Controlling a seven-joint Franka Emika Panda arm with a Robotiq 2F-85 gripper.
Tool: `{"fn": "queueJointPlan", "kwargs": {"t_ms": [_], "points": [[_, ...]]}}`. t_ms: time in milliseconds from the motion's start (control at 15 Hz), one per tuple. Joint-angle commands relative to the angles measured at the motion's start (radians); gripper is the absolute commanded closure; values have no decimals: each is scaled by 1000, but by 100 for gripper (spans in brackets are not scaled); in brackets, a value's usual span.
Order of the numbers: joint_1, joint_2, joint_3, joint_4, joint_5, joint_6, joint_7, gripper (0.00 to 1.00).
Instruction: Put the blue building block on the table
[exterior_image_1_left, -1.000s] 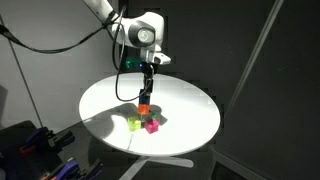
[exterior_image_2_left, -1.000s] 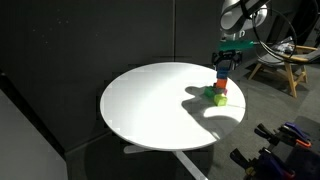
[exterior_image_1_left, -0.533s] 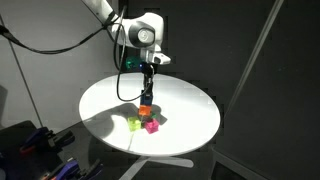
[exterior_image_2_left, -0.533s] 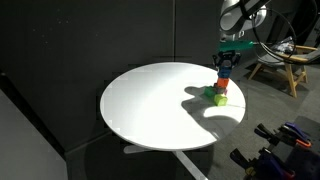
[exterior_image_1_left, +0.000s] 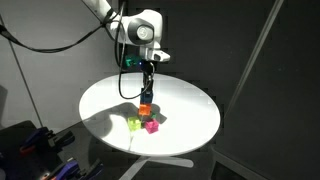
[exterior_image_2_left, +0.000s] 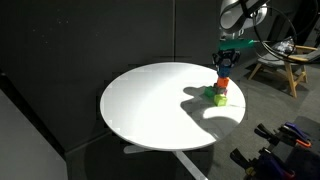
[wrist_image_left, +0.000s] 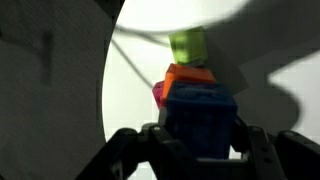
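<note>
The blue building block (wrist_image_left: 200, 120) fills the bottom of the wrist view, clamped between my gripper's (wrist_image_left: 200, 142) dark fingers (wrist_image_left: 150, 140). It sits directly over an orange block (wrist_image_left: 190, 75), with a pink block (wrist_image_left: 158, 95) and a green block (wrist_image_left: 188, 45) beyond. In both exterior views my gripper (exterior_image_1_left: 146, 98) (exterior_image_2_left: 222, 71) points straight down over the small stack on the round white table (exterior_image_1_left: 110, 100) (exterior_image_2_left: 150, 100). The blue building block (exterior_image_2_left: 222, 78) shows just above the orange block (exterior_image_2_left: 222, 86). Whether they still touch I cannot tell.
The green block (exterior_image_1_left: 134, 123) and the pink block (exterior_image_1_left: 152, 126) lie on the table beside the orange block (exterior_image_1_left: 145, 110). The stack stands near the table's edge (exterior_image_2_left: 240, 105). Wooden chair legs (exterior_image_2_left: 285, 65) and dark gear stand beyond the table.
The jaws have gone from open to shut around the blue block. The arm has hardly moved above the stack.
</note>
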Motion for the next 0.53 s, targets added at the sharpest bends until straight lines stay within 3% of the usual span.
{"fn": "queueJointPlan", "kwargs": {"t_ms": [0,467], "points": [[6,-56,-1,-29,-17,-10,-50,69],[14,-118,19,-78,-30,10,-206,69]]}}
